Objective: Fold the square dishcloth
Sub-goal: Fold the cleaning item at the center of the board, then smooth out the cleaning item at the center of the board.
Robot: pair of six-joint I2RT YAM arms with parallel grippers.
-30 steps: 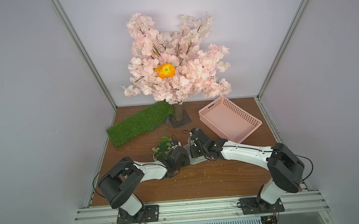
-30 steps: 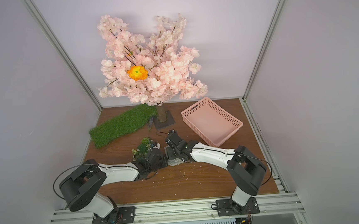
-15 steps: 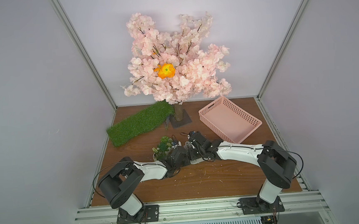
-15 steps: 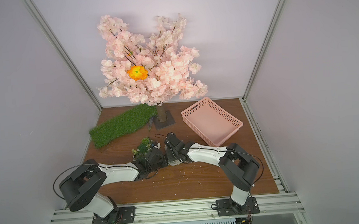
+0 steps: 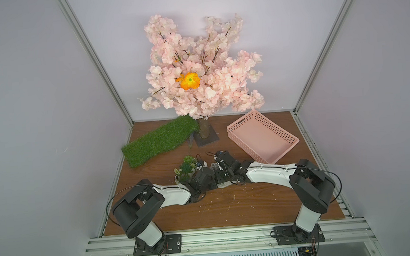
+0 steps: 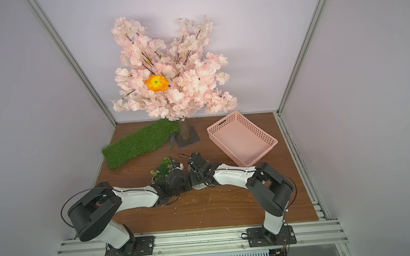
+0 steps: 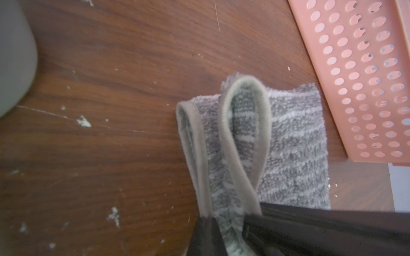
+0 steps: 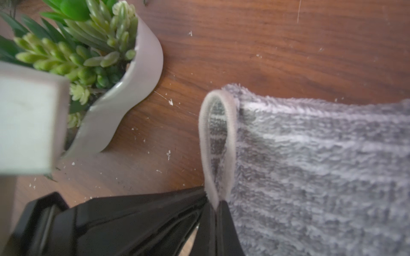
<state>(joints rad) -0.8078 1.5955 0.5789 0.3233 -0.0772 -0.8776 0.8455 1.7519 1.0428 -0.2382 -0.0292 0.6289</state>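
Both arms reach low from their bases toward the middle of the wooden desk (image 5: pixel 229 206), white forearms nearly level, black wrists meeting side by side in both top views. The left pincer (image 7: pixel 228 221) is clamped tight on the soft grey striped square dishcloth (image 7: pixel 295 155), pinching its hemmed edge. The right pincer (image 8: pixel 216 206) is likewise pressed closed on a looped hem of that cloth.

White arm links (image 5: pixel 269 176), black joints (cabled).
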